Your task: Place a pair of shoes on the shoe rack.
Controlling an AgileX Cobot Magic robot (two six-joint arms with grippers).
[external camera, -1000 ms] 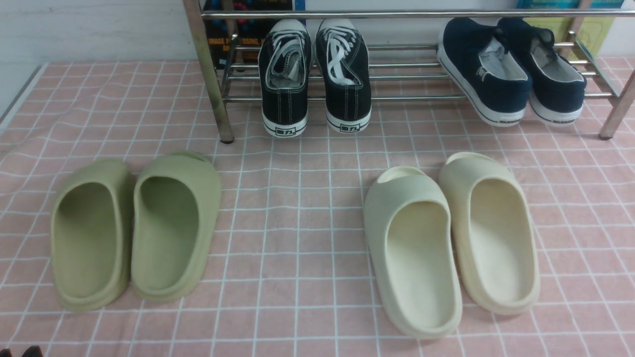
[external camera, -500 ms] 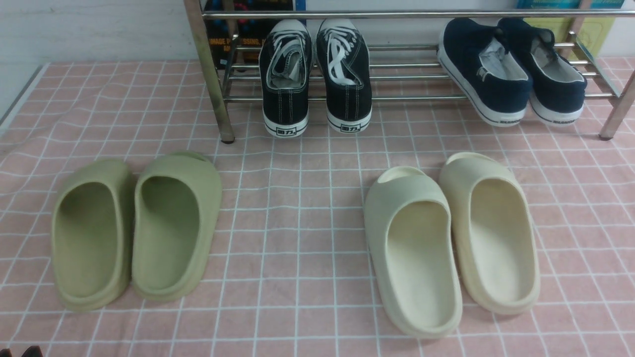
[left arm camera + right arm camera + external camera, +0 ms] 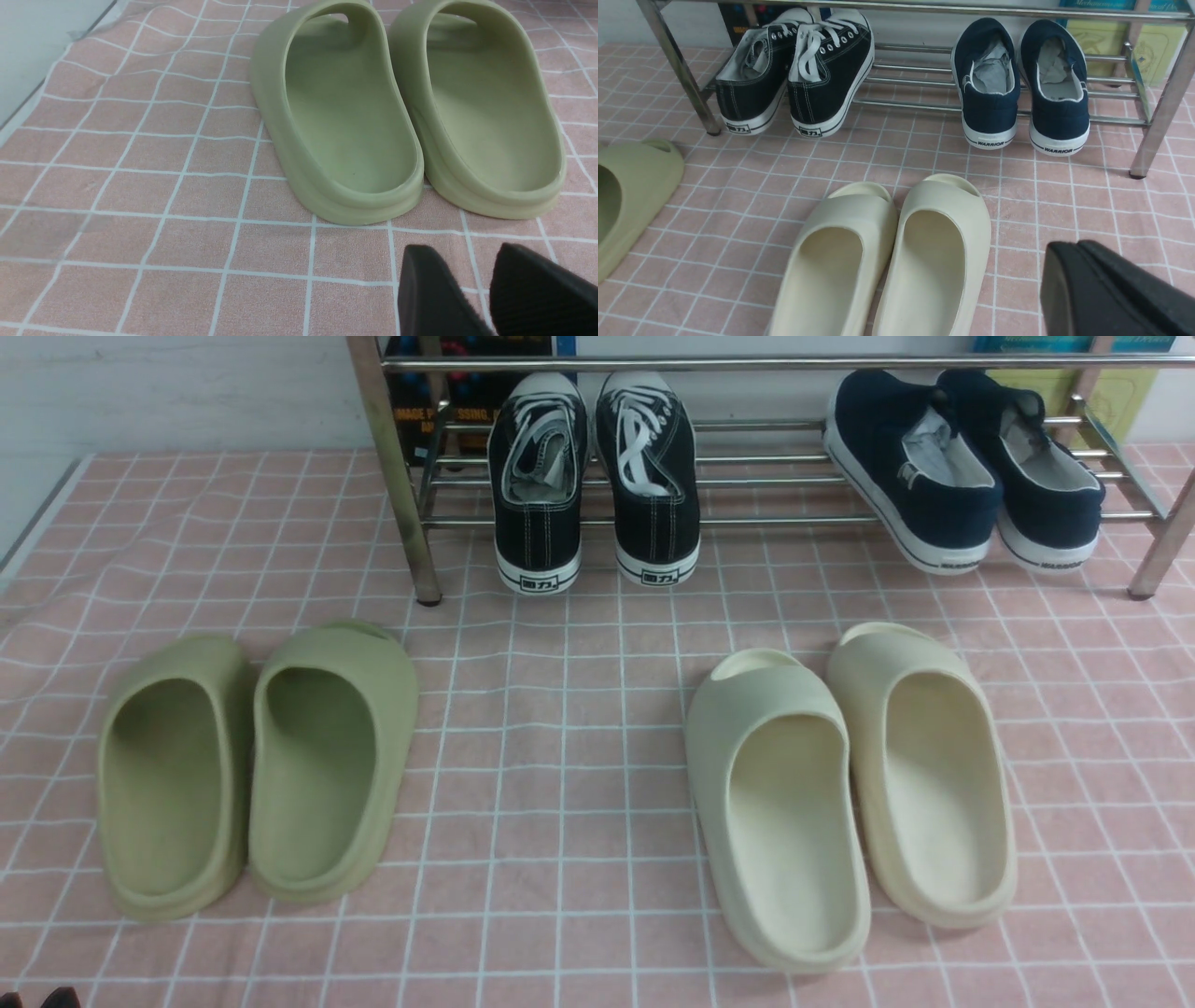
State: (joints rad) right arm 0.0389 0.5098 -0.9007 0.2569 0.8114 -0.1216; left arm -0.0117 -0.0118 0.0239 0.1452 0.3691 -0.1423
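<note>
Pink checked cloth point(image 3: 579, 728) covers the surface. At its far edge, the pair of shoes point(image 3: 962, 467), navy slip-ons, sits on the shoe rack point(image 3: 747, 519), right of black lace-up sneakers point(image 3: 593, 476). Green slides point(image 3: 252, 765) and cream slides point(image 3: 845, 784) lie nearer. Left gripper point(image 3: 486, 289) fingers stand slightly apart, empty; right gripper point(image 3: 1083, 261) fingers are pressed together, empty.

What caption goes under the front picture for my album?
Navy slip-on shoes and black sneakers sit on the shoe rack; green slides and cream slides wait below.
</note>
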